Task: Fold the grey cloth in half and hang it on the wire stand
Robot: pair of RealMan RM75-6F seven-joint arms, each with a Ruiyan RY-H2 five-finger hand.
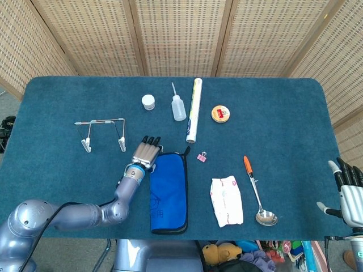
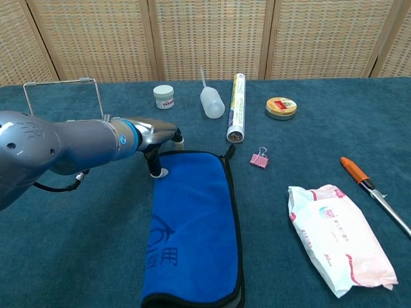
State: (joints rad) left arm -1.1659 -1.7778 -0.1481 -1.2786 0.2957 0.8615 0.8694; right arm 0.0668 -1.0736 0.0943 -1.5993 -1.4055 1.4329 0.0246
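Observation:
The cloth (image 1: 169,191) is blue with a dark border and lies folded lengthwise near the table's front; it also shows in the chest view (image 2: 192,224). My left hand (image 1: 146,152) hovers at its far left corner with fingers stretched out. A fingertip (image 2: 156,171) touches the cloth's edge there. Nothing is gripped. The wire stand (image 1: 102,130) stands upright to the left of that hand, partly hidden behind my arm in the chest view (image 2: 61,83). My right hand (image 1: 350,195) hangs off the table's front right edge, fingers apart and empty.
Behind the cloth are a white jar (image 1: 148,102), a squeeze bottle (image 1: 178,106), a white roll (image 1: 194,110) and a round tin (image 1: 220,114). A pink clip (image 1: 201,156), a wipes pack (image 1: 227,200) and an orange-handled spoon (image 1: 256,190) lie to its right.

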